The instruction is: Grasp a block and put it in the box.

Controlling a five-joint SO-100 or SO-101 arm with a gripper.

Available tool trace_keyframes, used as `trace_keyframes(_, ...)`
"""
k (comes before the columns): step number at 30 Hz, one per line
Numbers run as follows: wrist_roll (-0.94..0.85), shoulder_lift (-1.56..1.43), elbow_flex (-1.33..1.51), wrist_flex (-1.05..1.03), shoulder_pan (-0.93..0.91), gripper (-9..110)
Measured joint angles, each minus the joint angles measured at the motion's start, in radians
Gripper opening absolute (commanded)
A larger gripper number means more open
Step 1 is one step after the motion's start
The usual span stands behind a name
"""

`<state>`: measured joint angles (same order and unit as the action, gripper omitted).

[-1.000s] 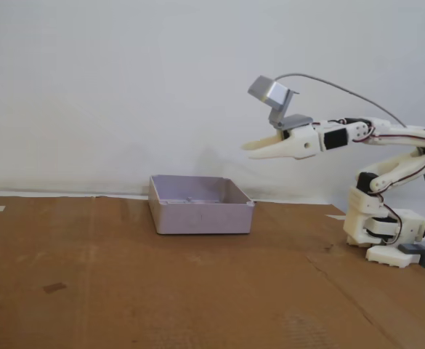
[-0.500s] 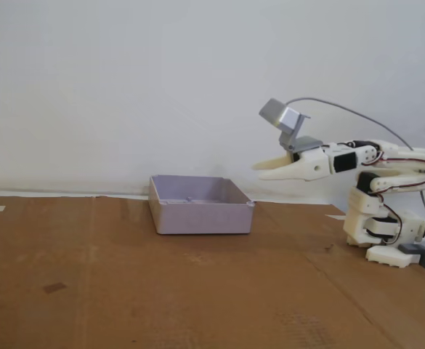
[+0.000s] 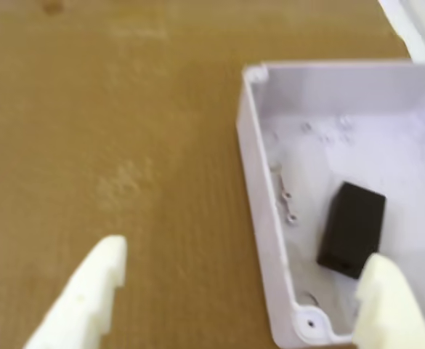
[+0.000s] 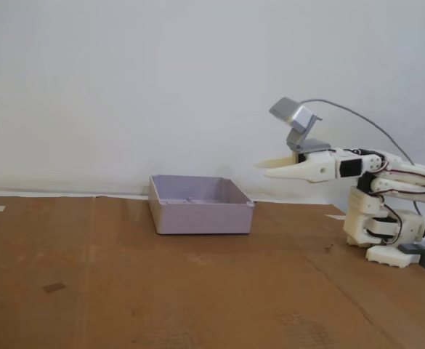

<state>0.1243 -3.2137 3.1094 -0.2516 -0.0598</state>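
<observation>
A plain white wall backs a desk [image 4: 125,291] covered with brown corrugated cardboard. The small matte black rectangular block [image 3: 351,229] lies flat on the floor of the shallow pale lilac-grey plastic box [image 3: 259,189], close to one corner and clear of the walls; it sits at a slight angle to them. From the fixed view the block is hidden behind the box [image 4: 201,204] wall. On this evidence the placing step looks complete, and nothing appears left but to bring the arm home. The white two-finger jaws [image 4: 258,164] hang empty in the air, to the right of the box and above its rim in the fixed view. In the wrist view the jaws [image 3: 245,280] stand wide apart, holding nothing. A silver-grey camera module [image 4: 294,115] rides above them, its grey cable arching away to the right.
</observation>
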Motion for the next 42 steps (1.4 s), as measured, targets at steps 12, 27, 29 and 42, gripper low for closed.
trace_keyframes(12,0.002,-0.026,0.002,-0.232,0.046,39)
trace_keyframes(27,0.002,-0.028,0.002,-0.561,0.067,39)
trace_keyframes(29,0.002,-0.028,0.002,-0.603,0.083,39)
trace_keyframes(42,0.0,-0.028,0.002,-0.793,0.103,34)
